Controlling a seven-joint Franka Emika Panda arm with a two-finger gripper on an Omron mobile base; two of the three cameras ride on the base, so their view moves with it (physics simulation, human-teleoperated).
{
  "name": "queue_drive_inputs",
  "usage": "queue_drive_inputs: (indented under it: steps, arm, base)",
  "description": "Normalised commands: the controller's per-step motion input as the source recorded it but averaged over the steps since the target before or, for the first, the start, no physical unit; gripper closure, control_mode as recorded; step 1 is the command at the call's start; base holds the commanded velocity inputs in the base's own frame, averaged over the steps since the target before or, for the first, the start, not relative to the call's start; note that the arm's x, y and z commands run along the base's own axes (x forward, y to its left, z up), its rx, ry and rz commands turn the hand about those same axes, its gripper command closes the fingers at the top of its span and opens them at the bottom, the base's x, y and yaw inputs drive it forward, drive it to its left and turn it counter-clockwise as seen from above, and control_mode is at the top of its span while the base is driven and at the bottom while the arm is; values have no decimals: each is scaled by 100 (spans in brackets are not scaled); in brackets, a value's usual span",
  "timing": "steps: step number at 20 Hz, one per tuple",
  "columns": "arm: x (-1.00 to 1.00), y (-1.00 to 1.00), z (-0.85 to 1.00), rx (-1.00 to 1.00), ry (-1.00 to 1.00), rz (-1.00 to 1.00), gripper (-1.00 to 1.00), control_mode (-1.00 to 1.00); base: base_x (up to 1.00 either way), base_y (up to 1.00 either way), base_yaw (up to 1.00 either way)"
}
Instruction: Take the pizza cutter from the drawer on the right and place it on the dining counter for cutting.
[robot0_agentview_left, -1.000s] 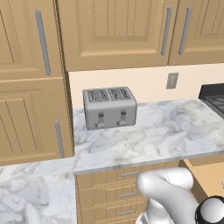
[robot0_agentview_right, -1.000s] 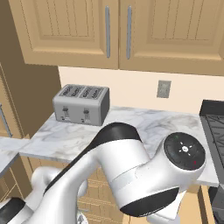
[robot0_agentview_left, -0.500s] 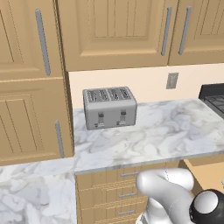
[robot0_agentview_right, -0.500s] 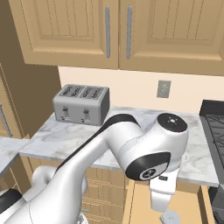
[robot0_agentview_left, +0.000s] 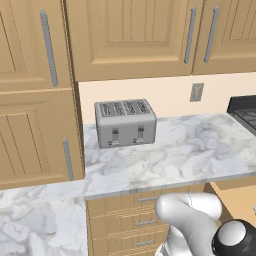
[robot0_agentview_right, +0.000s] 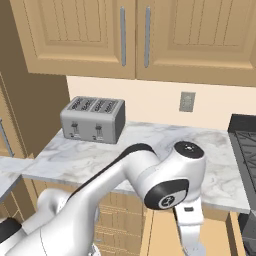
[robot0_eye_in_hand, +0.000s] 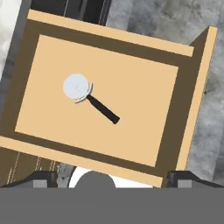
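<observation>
In your hand view you are looking straight down into the open drawer (robot0_eye_in_hand: 144, 113), a plain tan wooden box that fills the middle of the frame and sits turned a little, with its upper wall running from the upper left to the right edge. The pizza cutter (robot0_eye_in_hand: 89, 98) lies flat on the drawer floor, left of centre: its round pale blade is toward the upper left and its short black handle slants away to the lower right, ending near the middle of the frame. It lies alone on the wood, apart from every wall. The claw (robot0_eye_in_hand: 111, 179) hangs above the drawer with its two dark fingertips (robot0_eye_in_hand: 41, 178) at the lower left and lower right of the frame, spread wide and holding nothing; the cutter lies well apart from both tips. In your left base view the silver toaster (robot0_agentview_left: 125, 122) stands on the marble worktop (robot0_agentview_left: 200, 150) at centre, under the oak wall cabinets (robot0_agentview_left: 130, 35), with a wall socket (robot0_agentview_left: 197, 92) to its right and the dark stove (robot0_agentview_left: 245, 112) at the right edge. A tan edge of the drawer shows at the lower right there, beside the white arm (robot0_agentview_left: 195, 225). In your right base view the arm bends down across the lower middle of the frame, in front of the worktop.
</observation>
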Motion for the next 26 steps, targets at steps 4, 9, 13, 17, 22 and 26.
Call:
queue_drive_inputs:
  steps: [4, 9, 13, 17, 22, 26]
  arm:
    - [0, 0, -52, -1, -4, 23, -100, -100]
    - [27, 0, -56, -1, 4, 30, -100, -100]
    - [19, -4, -39, -7, 6, 24, -100, -100]
    - [10, -21, -31, -2, 8, 26, -100, -100]
    - [18, -31, -36, 0, 4, 28, -100, -100]
    - [17, -25, -34, 0, 0, 24, -100, -100]
  base:
    - [0, 0, 0]
    - [0, 0, 0]
    - [0, 0, 0]
    - [0, 0, 0]
    - [0, 0, 0]
    - [0, 0, 0]
